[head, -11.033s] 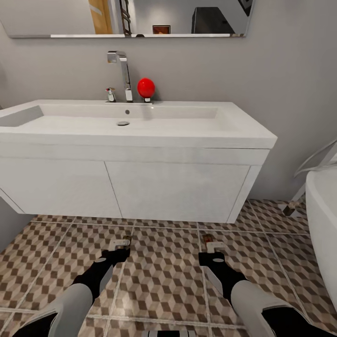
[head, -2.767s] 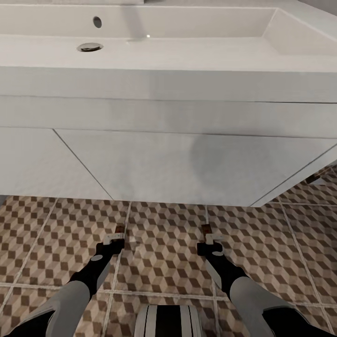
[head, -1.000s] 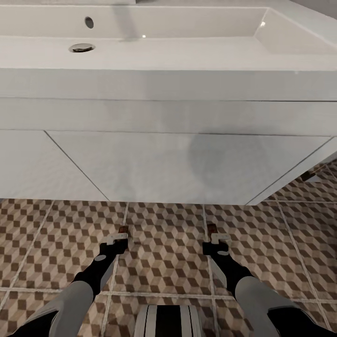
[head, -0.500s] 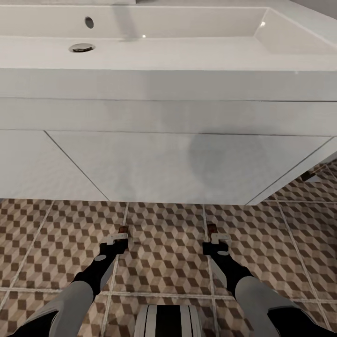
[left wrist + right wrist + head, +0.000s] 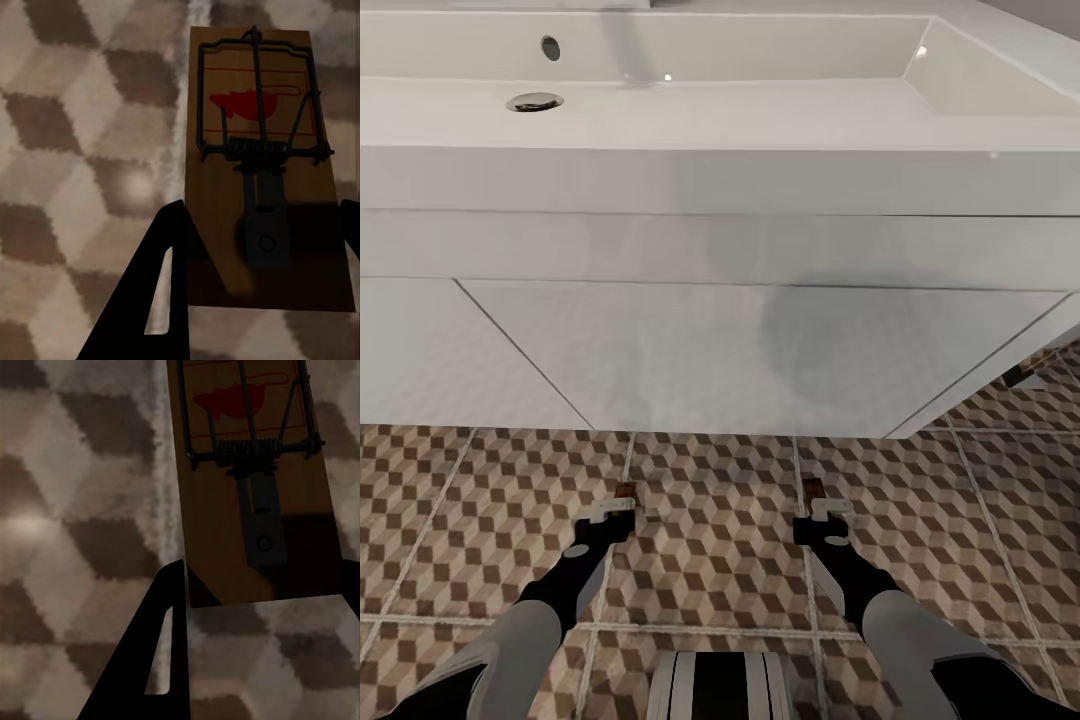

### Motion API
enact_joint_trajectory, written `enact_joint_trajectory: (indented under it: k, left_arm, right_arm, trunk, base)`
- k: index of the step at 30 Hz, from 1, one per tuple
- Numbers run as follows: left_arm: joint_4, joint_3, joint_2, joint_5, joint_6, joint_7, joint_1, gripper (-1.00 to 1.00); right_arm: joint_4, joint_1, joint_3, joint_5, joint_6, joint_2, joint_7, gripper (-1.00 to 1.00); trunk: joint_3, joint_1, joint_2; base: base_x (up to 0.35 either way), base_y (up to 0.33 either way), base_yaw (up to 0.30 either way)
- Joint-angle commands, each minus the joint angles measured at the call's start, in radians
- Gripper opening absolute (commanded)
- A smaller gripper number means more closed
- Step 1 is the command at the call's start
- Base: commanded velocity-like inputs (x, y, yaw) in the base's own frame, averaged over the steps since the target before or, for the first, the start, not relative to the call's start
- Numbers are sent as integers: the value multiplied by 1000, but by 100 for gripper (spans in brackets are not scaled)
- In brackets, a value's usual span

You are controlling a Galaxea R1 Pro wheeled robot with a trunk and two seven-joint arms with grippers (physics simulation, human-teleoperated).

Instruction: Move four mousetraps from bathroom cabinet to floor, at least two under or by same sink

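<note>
A: Where are the traps?

B: The left end effector (image 5: pixel 622 503) grips one mousetrap (image 5: pixel 259 161) by its end, low over the tiled floor (image 5: pixel 710 530). The right end effector (image 5: pixel 818 505) grips a second mousetrap (image 5: pixel 251 480) likewise, both just short of the sink (image 5: pixel 690 330) at twelve o'clock.

A: Progress?

B: Neither trap looks set down yet; two others aren't visible, so likely under halfway.

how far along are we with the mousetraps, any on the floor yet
None shows lying free on the bathroom floor yet. In hand: the left gripper holds one mousetrap, the right gripper another mousetrap, both low over the tiles just in front of the sink. Left: release these two there; the other two aren't visible.
</note>
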Motion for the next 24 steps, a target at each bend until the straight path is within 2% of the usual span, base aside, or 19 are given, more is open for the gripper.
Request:
enact_joint_trajectory:
  k: [1, 5, 24]
  left_arm:
    - [1, 5, -2, -11, -4, 5, -1, -100]
    - [0, 5, -6, -11, -4, 12, -1, -100]
    - [0, 4, -7, -13, -5, 20, 0, -100]
  right_arm:
    - [-1, 0, 8, -7, 2, 0, -7, -100]
    - [-1, 0, 7, -7, 2, 0, -9, -100]
    - [-1, 0, 7, -7, -7, 1, -13, -100]
  trunk:
    - [-1, 0, 0]
    - [-1, 0, 0]
    - [-74, 8, -5]
  base:
    - [0, 0, 0]
    - [0, 0, 0]
    - [0, 0, 0]
